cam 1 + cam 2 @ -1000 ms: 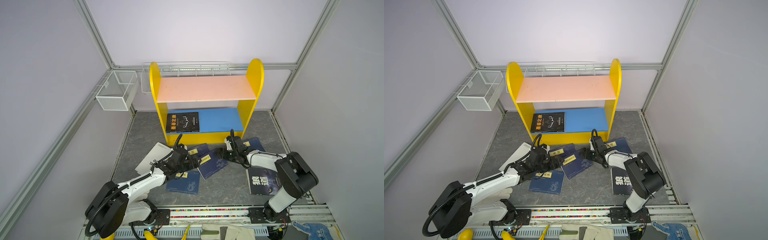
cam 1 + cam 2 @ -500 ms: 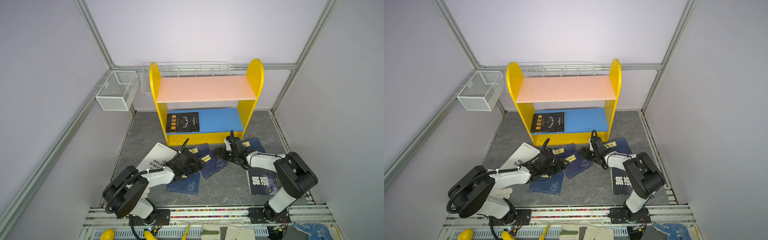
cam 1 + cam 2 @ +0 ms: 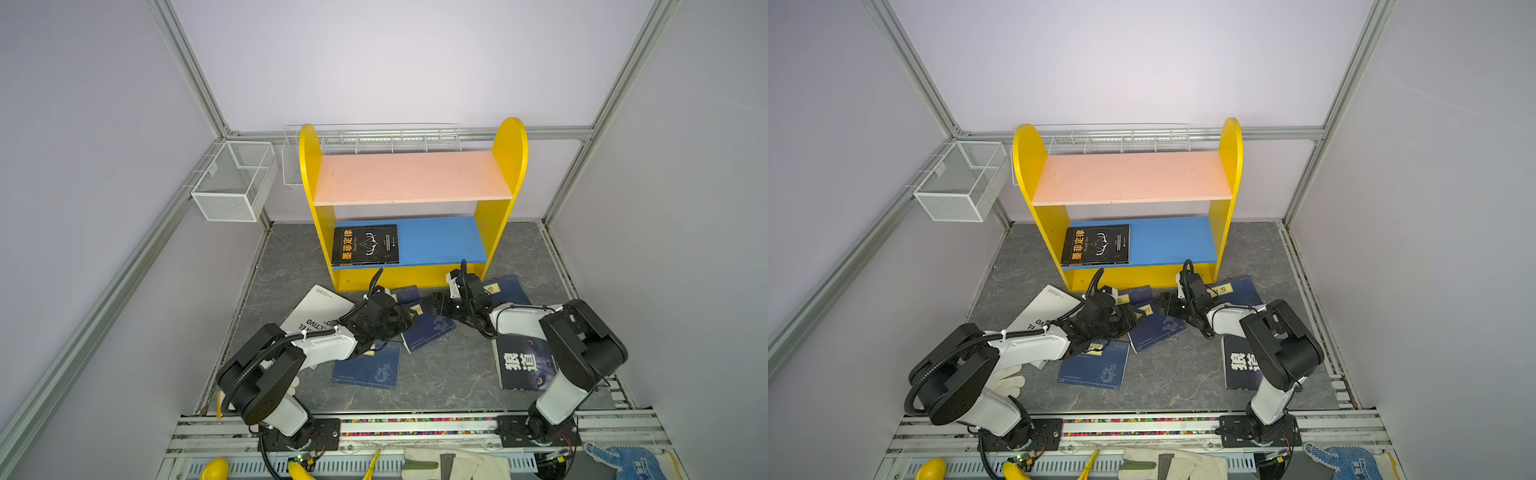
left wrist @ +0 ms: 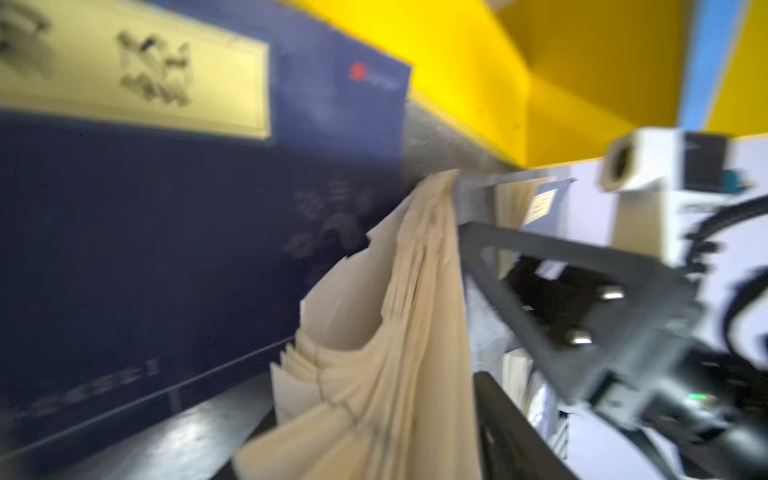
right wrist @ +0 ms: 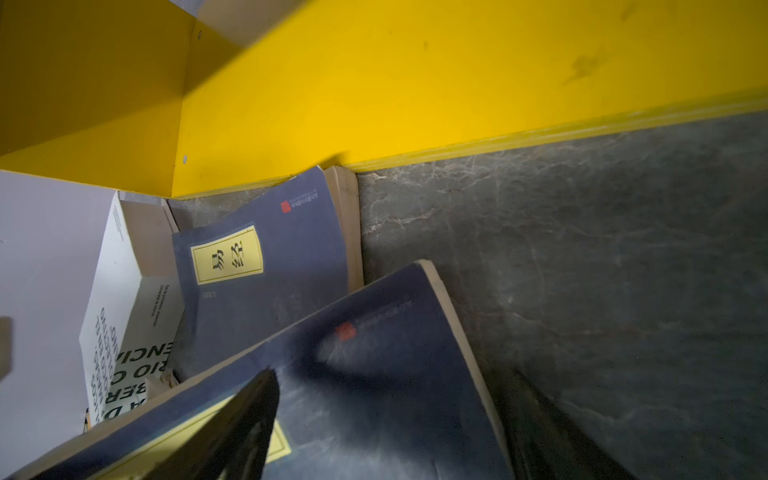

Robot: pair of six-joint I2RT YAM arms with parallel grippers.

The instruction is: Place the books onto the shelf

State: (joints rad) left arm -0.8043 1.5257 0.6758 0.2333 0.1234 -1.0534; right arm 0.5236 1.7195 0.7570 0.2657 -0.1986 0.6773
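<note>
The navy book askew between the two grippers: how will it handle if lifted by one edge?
Probably floppy: the navy book shows pages fanning and sagging in the left wrist view. Likely light, as it looks thin. Its cover bows in the right wrist view, so may bend.

The shelf (image 3: 509,153) has smooth painted boards. Its yellow sides shine a little, and the pink board (image 3: 409,176) looks dull with tiny specks. The surface (image 3: 449,374) looks like grey stone with pale veins and is somewhat shiny. The navy book (image 5: 291,249) has a smooth cover and creamy paper pages (image 5: 347,224). The basket (image 3: 226,187) is white metal mesh. The glove (image 3: 453,467) is cloth.
</note>
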